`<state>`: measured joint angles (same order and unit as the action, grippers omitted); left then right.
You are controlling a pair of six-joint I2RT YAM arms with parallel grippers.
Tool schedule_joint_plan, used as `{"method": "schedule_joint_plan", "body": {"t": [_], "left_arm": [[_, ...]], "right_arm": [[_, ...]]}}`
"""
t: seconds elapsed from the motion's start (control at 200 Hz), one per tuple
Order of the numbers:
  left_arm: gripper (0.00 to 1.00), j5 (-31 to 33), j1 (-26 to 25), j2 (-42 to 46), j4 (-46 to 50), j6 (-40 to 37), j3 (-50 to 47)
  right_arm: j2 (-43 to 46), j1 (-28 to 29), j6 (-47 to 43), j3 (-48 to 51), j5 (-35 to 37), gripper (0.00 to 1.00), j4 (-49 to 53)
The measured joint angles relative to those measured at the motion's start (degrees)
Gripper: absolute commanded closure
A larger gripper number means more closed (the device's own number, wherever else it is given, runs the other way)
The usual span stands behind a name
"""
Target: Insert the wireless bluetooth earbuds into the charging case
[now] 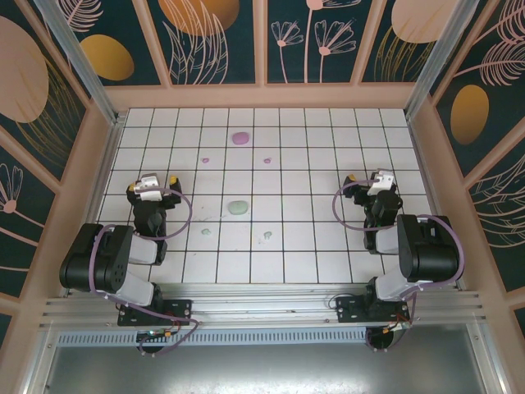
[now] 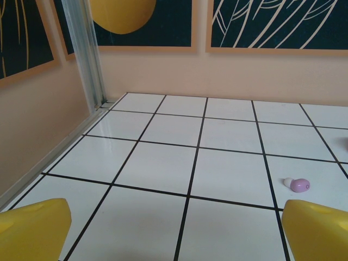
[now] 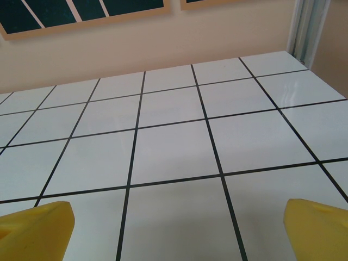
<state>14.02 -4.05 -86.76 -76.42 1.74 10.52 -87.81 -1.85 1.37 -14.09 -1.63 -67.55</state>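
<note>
Jaws of the yellow-fingered left gripper (image 1: 153, 181) stand wide and empty, poised, I judge, to pick. Tiny pale purple plastic earbuds (image 1: 206, 160) and mint green plastic earbuds (image 1: 206, 233) lie loose on white tiles (image 1: 328, 246) — apart from the matching rounded cases (image 1: 238, 208). The right gripper (image 1: 373, 177) gapes likewise.

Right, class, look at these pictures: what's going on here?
Two robot arms sit at the near edge of a tiled table. The left tool and right tool are both open and hold nothing. Out on the tiles lie a purple case and a green case. Two purple earbuds and two green earbuds lie loose around them. No earbud has been picked up yet.
</note>
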Motion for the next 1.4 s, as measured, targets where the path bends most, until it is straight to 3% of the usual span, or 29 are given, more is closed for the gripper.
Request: {"method": "schedule_joint_plan", "body": {"t": [0.936, 1.096, 1.211, 1.401], "left_arm": [[0.01, -0.02, 0.02, 0.02, 0.04, 0.0, 0.0], [0.01, 0.02, 0.17, 0.28, 0.68, 0.07, 0.11], [0.01, 0.42, 0.22, 3.17, 8.81, 0.5, 3.41], [0.01, -1.9, 0.22, 5.11, 28.87, 2.27, 21.94]], "right_arm": [[0.02, 0.0, -0.28, -0.02, -1.11, 0.01, 0.13], [3.28, 0.55, -2.05, -4.26, -3.63, 0.01, 10.23], [4.7, 2.62, -3.04, -12.26, -4.09, 0.01, 19.61], [-0.2, 8.55, -2.99, -27.98, -4.09, 0.03, 32.68]]}}
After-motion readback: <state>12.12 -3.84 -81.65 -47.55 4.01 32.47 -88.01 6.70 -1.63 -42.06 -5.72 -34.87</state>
